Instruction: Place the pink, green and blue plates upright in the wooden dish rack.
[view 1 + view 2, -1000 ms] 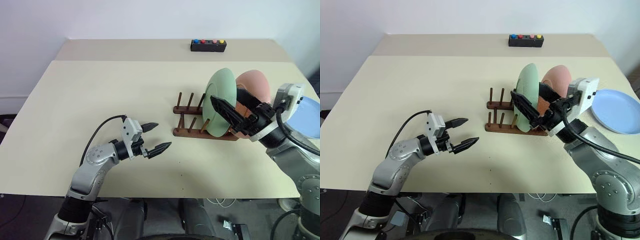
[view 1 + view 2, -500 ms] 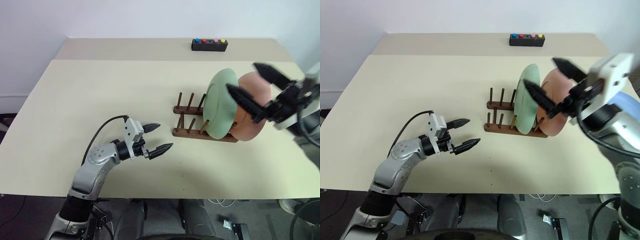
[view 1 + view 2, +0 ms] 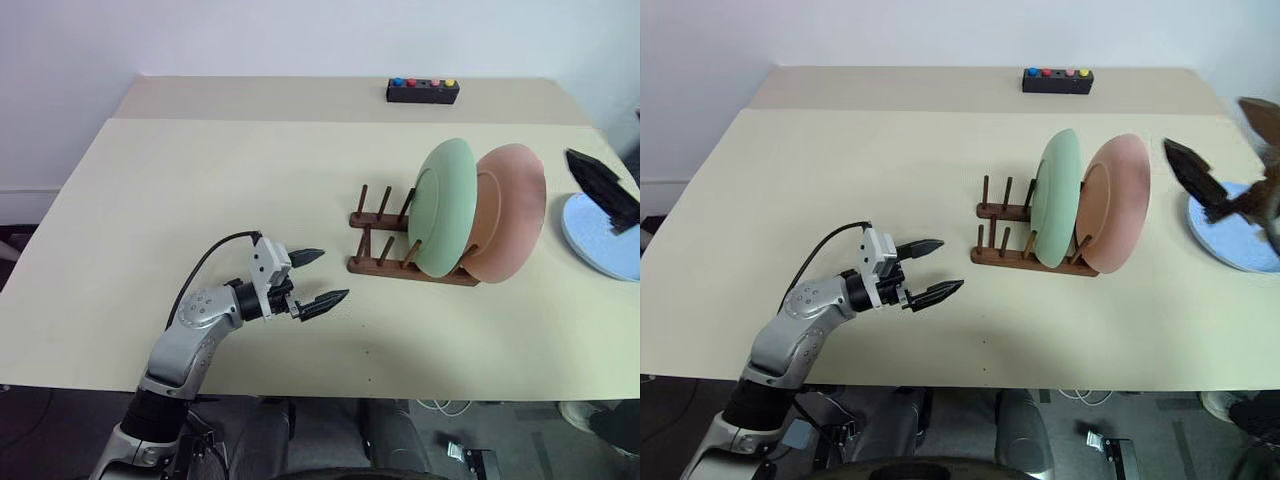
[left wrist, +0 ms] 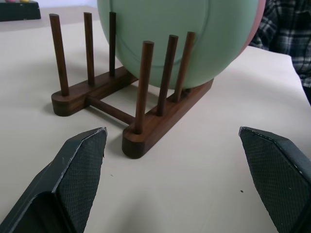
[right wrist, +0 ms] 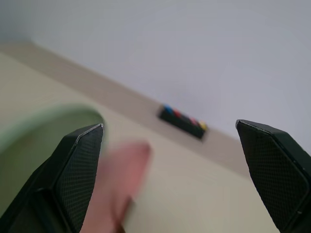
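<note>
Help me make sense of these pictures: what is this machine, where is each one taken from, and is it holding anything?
It is a humanoid robot with two arms, each ending in a two-fingered black end effector. The two wide pictures come from a stereo camera on its head, looking down at a beige table. The close-ups come from cameras on its wrists, looking out between the fingers.

On the table stands a wooden dish rack with a green plate and a pink plate upright in it. A blue plate lies flat at the robot's right. A small black box with coloured buttons sits at the far edge.

The left end effector hovers open beside the rack's free end, holding nothing. The right end effector, also open and empty, is up over the blue plate.
</note>
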Robot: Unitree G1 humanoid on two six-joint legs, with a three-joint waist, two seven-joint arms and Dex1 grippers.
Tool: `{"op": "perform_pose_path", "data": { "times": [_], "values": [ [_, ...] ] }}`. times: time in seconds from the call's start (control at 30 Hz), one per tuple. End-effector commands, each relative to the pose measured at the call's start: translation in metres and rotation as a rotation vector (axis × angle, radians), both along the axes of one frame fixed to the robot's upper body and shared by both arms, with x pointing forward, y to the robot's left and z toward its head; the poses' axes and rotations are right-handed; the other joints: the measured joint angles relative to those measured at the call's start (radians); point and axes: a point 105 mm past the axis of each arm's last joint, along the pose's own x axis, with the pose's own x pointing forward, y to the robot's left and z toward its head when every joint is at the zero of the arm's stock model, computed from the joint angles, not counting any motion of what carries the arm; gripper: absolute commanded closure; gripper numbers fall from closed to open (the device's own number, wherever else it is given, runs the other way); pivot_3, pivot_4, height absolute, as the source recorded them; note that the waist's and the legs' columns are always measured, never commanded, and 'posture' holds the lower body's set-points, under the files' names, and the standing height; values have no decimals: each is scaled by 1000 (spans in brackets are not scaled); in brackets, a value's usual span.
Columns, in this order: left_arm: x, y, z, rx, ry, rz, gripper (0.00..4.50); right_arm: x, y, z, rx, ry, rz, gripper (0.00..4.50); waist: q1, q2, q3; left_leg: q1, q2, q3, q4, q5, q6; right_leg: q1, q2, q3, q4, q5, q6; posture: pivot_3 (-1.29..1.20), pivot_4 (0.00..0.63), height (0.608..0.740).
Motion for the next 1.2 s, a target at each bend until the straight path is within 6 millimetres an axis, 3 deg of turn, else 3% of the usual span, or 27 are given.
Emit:
{"op": "perform_pose_path", "data": {
  "times": [0.03,0.1,0.17,0.23,0.37,0.7,0.8,1.0,1.13,1.2],
  "values": [
    [-4,-5,7,-10,-33,-26,0,-12,-17,-6,-88,35,-40,44,-2,1,0,0,0,0,0,0,0,0,0,0,0,0,0,0,150,740],
    [-4,-5,7,-10,-33,-30,0,-13,-27,-25,-120,110,-72,44,-9,3,-1,1,0,0,0,0,0,0,0,0,1,0,0,0,150,740],
    [-4,-7,7,-9,-34,-36,0,-8,-48,-65,-253,266,-182,44,-12,2,-1,4,0,2,0,0,0,2,0,1,1,0,0,0,150,740],
    [-3,-7,7,-8,-35,-38,0,-4,-60,-90,-339,343,-233,44,-11,2,-1,7,0,2,0,0,0,5,0,1,0,0,0,0,150,740],
    [-2,-8,8,-1,-40,-46,0,19,-77,-139,-451,424,-298,44,-17,3,-1,7,0,4,0,0,0,5,0,2,0,0,-1,0,150,740],
    [-3,-6,14,6,-54,-25,0,70,-104,-156,-441,404,-424,44,-15,8,-1,7,0,4,-1,0,0,4,0,2,0,1,0,0,150,740],
    [-3,-5,13,7,-54,-14,0,76,-106,-158,-445,405,-428,1301,-14,8,-1,7,0,4,0,0,0,5,0,2,0,1,0,0,150,740],
    [-3,-4,12,8,-56,2,0,78,-108,-155,-458,382,-436,4323,-16,9,-1,7,0,4,0,0,0,5,0,2,0,1,0,0,150,740],
    [-3,-7,14,5,-60,1,0,77,-109,-142,-490,314,-468,4423,-17,9,-1,7,0,4,0,0,0,4,0,3,0,1,1,0,150,740],
    [-2,-8,15,4,-65,2,0,78,-104,-120,-569,213,-482,4423,-16,9,-1,7,0,4,0,0,0,4,0,3,1,2,2,0,150,740]
  ]
}}
